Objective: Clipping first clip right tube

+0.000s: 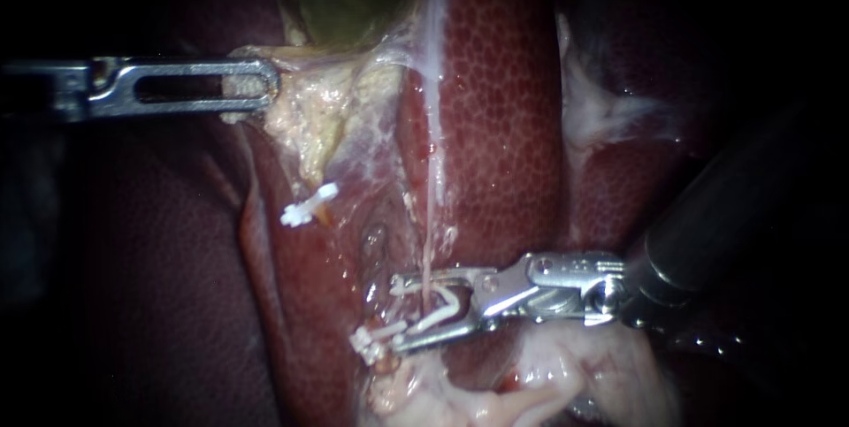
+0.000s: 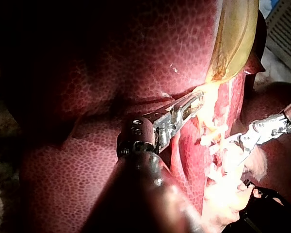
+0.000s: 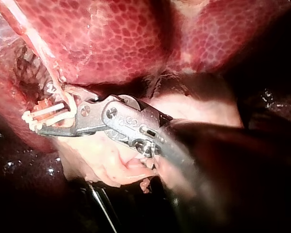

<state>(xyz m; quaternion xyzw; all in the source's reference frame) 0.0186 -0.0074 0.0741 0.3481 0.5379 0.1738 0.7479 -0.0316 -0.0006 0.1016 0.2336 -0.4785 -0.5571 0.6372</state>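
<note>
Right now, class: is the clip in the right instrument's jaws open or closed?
Open: the clip shows two white legs standing apart at the thin tube.

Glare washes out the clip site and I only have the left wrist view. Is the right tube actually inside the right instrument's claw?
Observer: Yes. In the endoscope view the thin pale right tube runs down between the two halves of the claw on the slender metal right instrument.
Operator: Clip loaded?
Observer: Yes. A white plastic clip sits in the claw and straddles the tube.
Operator: Closed yet?
Observer: No. The right wrist view shows the clip's legs apart, with the claw standing wide around them.
</note>
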